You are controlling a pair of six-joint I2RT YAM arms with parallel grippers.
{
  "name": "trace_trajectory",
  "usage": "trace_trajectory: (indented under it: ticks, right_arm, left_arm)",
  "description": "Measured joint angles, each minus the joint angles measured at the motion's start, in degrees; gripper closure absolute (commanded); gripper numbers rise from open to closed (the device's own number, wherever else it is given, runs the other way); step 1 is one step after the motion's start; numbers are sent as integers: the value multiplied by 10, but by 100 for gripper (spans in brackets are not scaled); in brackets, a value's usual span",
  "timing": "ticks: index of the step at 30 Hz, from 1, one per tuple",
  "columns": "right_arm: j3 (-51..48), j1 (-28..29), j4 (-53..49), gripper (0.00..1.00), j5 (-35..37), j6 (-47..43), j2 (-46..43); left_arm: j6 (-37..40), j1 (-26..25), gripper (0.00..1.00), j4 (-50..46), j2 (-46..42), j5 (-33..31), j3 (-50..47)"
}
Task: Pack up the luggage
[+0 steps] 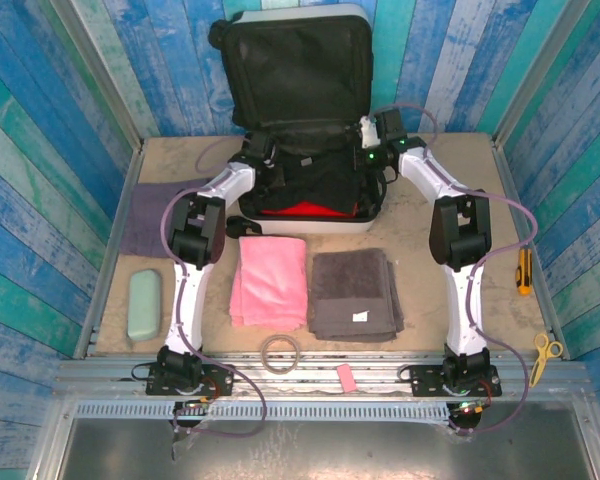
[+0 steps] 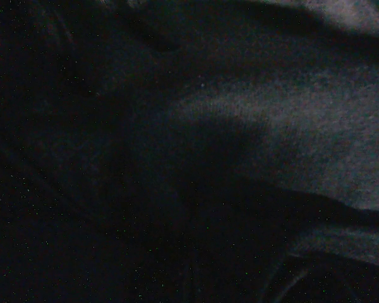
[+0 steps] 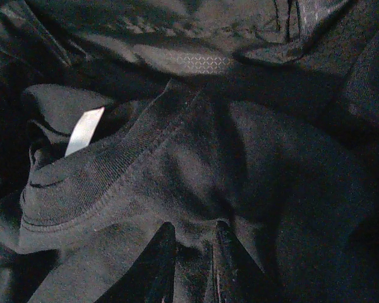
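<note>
Blue plank walls [image 1: 40,150] around a sandy table [image 1: 430,320]. At left, left gripper [image 1: 264,155] deep in black clothes [image 3: 196,177], fingers shut tight; pinching cloth or not, cannot tell. Better to press clothes flat under the rim, keeping room for pink towel [image 1: 270,280] and grey towel [image 1: 355,292]. In the middle, at back, luggage [image 1: 280,226] open, lid [image 1: 300,70] upright against wall, mouth toward arms; long axis probably left to right, wheel end [image 1: 220,30] left. At right, right gripper [image 1: 370,135] over same clothes; slightly open.
</note>
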Motion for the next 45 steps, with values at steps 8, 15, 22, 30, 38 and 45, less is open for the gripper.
trace_trajectory:
  ticks: [8, 15, 22, 30, 38, 45]
  right_arm:
    - [-8, -11, -2, 79, -11, 3, -14]
    - [-34, -40, 3, 82, -7, 22, -80]
    - [-20, -44, 10, 88, 7, 28, -98]
    - [37, 9, -34, 90, 101, -4, -25]
    - [108, 42, -90, 88, 169, -15, 86]
    - [169, 43, -134, 69, 169, -17, 109]
  left_arm:
    - [24, -6, 53, 116, -73, -29, -128]
    - [52, -13, 37, 147, -238, -63, -236]
    - [59, -12, 33, 197, -422, -56, -287]
    - [41, -13, 29, 225, -541, -48, -449]
    - [4, -16, 25, 185, -614, -45, -579]
    - [-40, -50, 22, 181, -689, -10, -628]
